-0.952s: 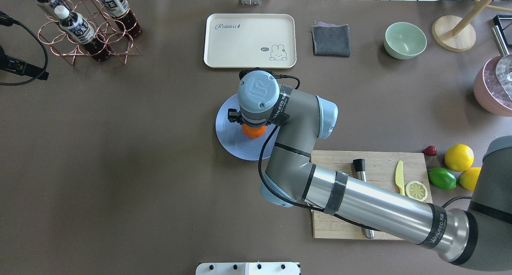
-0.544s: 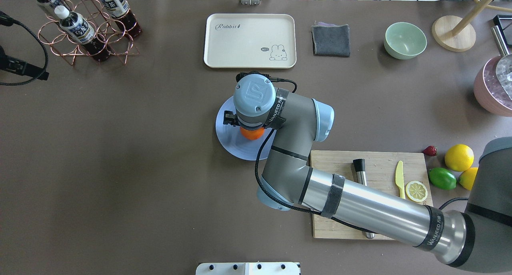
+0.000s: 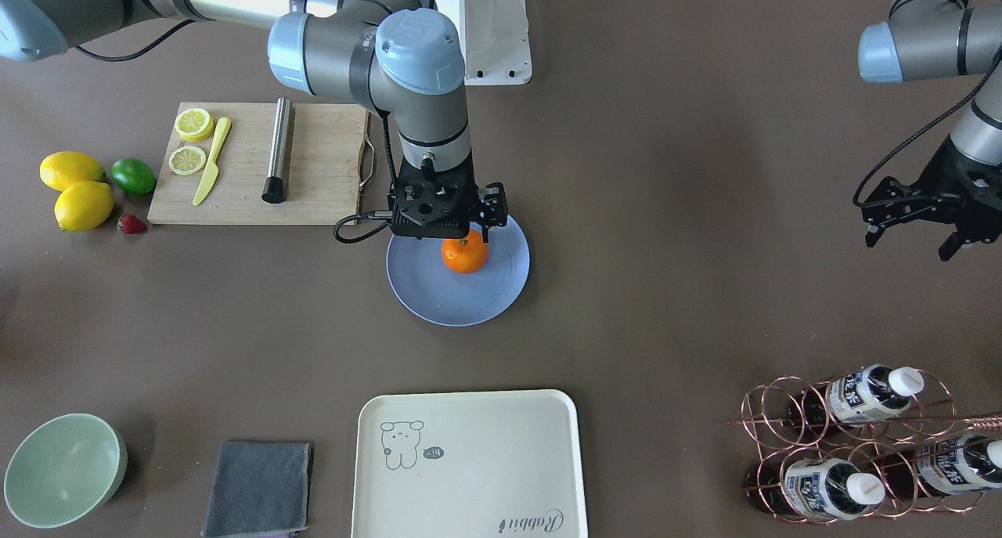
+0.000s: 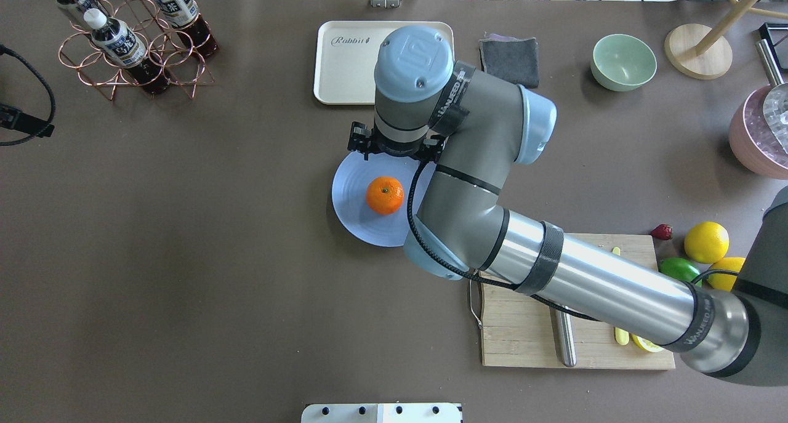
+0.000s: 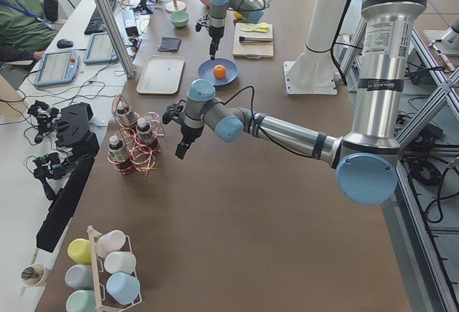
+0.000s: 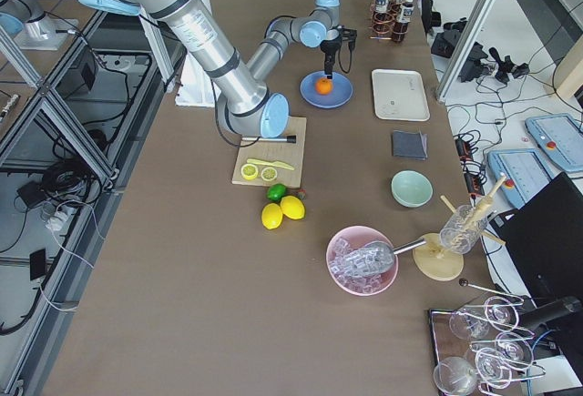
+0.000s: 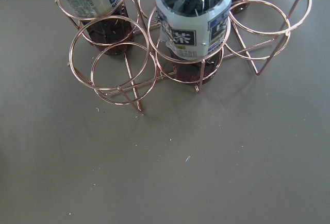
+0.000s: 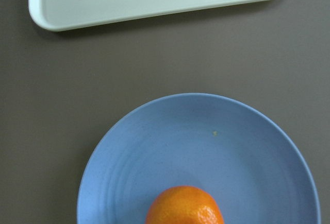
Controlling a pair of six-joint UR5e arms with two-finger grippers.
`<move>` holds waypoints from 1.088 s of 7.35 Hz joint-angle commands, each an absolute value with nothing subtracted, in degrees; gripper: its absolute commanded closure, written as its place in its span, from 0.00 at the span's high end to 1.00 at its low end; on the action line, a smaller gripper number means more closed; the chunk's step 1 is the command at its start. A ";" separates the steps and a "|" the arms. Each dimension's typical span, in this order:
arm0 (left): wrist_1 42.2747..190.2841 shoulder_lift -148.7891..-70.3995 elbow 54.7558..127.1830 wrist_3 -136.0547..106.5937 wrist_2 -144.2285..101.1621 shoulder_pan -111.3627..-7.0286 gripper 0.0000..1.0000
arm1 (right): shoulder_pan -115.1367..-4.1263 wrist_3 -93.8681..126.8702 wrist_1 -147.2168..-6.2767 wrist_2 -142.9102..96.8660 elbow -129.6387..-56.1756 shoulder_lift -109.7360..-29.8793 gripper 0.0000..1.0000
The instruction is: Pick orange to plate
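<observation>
Our right pincer (image 4: 396, 149) hangs with its jaws wide apart, holding nothing. The small, round, bright-skinned orange (image 4: 385, 195) sits free on the flat, matte blue-lavender plate (image 4: 349, 196), below the pincer and slightly toward the robot. We judge it light, firm and apt to roll, so grip across its middle. Beyond the pincer, the cream rectangular tray (image 4: 345, 66) reads "Rabbit".

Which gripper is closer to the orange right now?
Right. The right gripper hangs over the plate, close above the orange; the left gripper is far off to the side, near the bottle rack.
</observation>
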State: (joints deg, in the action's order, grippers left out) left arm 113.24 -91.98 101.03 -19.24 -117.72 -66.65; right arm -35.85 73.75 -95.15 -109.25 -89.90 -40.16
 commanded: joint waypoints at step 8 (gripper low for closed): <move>93.60 -89.83 91.60 5.27 -131.28 -91.83 0.98 | -83.02 3.06 -107.14 -133.68 -103.04 -82.33 1.00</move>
State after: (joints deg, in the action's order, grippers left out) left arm 93.47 -89.78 94.58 5.24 -127.80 -89.66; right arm -77.01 12.90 -107.41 -132.36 -106.29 -78.28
